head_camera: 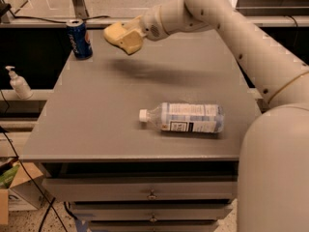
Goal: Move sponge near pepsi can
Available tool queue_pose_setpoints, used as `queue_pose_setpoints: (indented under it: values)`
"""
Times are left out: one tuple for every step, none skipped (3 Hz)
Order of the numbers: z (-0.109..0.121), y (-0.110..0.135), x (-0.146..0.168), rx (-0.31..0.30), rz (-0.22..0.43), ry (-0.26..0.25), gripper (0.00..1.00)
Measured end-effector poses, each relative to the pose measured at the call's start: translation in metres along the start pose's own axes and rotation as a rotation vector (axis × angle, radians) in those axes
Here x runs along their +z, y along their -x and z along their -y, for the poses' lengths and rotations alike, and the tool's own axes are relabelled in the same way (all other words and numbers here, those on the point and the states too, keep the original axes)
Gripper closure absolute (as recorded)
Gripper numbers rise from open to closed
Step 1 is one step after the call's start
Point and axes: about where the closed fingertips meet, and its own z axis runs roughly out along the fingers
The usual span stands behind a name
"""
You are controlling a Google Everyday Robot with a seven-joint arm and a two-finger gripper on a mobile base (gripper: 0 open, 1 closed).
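Observation:
The pale yellow sponge (118, 36) hangs in the air above the far left part of the grey table (106, 115). My gripper (131, 33) is shut on it, at the end of the white arm (231, 23) that reaches in from the right. The dark-blue pepsi can (79, 38) stands upright at the table's far left corner, a short way left of the sponge. The sponge's shadow lies on the tabletop below it.
A clear plastic water bottle (186, 118) lies on its side at the table's front middle, cap to the left. A white pump bottle (19, 83) stands on a ledge left of the table. Drawers (152, 192) are below the tabletop.

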Motion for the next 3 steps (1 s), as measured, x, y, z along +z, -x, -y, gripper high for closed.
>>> queue_pose_setpoints:
  values:
    - [-0.022, 0.008, 0.043, -0.002, 0.002, 0.104, 0.83]
    - [-0.042, 0.010, 0.074, 0.006, -0.003, 0.186, 0.59]
    - [-0.047, 0.015, 0.088, 0.009, 0.005, 0.213, 0.36]
